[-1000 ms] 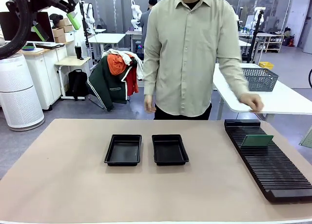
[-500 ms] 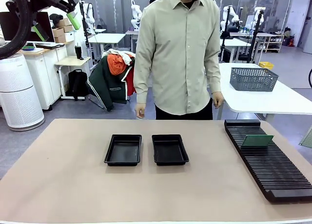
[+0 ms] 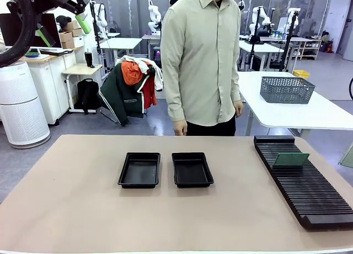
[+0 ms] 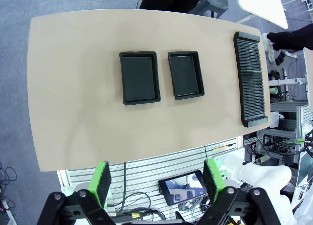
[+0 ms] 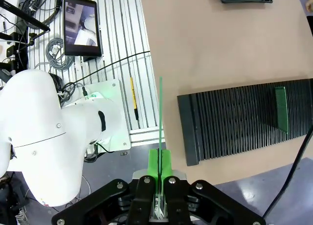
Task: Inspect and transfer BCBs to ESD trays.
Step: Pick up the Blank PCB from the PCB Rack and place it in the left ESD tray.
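Note:
Two empty black ESD trays (image 3: 139,170) (image 3: 192,169) lie side by side mid-table, also in the left wrist view (image 4: 140,77) (image 4: 185,74). One green BCB (image 3: 290,159) stands in the ribbed black rack (image 3: 302,179) at the right, seen too from the right wrist (image 5: 280,115). My right gripper (image 5: 160,159) is shut on another BCB (image 5: 160,112), seen edge-on as a thin green line, off the table's near side by the rack (image 5: 244,120). My left gripper (image 4: 157,178) hangs open and empty high above the table, at the top left in the front view (image 3: 63,28).
A person (image 3: 201,61) stands at the table's far edge, hands down at the sides. Behind at the right, a grey mesh basket (image 3: 287,89) rests on a white table. The tan tabletop (image 3: 83,210) is bare around the trays. Cables and a small screen (image 5: 82,24) lie below the near edge.
The person drew a hand back from the white table and stepped toward the trays, now standing side-on. Neither arm has moved.

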Controlling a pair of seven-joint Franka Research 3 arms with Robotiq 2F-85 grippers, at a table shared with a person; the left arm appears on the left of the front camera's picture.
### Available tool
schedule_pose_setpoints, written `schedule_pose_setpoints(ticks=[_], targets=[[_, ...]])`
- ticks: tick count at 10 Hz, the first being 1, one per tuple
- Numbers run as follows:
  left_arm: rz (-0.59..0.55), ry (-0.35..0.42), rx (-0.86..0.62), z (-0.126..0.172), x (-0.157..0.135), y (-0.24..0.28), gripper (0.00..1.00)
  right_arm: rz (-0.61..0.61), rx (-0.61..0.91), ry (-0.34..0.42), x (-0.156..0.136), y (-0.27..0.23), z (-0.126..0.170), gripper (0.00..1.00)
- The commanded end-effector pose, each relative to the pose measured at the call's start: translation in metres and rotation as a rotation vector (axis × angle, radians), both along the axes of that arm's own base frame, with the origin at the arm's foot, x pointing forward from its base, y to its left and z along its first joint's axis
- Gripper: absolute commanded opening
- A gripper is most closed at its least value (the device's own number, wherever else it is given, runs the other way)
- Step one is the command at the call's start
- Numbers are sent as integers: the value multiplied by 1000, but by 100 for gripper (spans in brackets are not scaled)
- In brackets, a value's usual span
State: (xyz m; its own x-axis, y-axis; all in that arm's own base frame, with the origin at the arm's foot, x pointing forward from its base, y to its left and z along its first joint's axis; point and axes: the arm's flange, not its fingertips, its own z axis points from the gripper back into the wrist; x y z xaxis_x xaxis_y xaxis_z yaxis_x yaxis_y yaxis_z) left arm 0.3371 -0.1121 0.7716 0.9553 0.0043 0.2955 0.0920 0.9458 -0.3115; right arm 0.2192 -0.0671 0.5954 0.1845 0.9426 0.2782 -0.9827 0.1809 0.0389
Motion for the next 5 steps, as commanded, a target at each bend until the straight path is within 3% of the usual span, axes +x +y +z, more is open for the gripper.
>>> schedule_pose_setpoints(ticks=[1,5], targets=[[-1,1,0,-1,-1,0,100,0,0,0,0,0,0,3],[-1,1,0,-1,-1,0,100,-315,213,283,42,37,-12,3]])
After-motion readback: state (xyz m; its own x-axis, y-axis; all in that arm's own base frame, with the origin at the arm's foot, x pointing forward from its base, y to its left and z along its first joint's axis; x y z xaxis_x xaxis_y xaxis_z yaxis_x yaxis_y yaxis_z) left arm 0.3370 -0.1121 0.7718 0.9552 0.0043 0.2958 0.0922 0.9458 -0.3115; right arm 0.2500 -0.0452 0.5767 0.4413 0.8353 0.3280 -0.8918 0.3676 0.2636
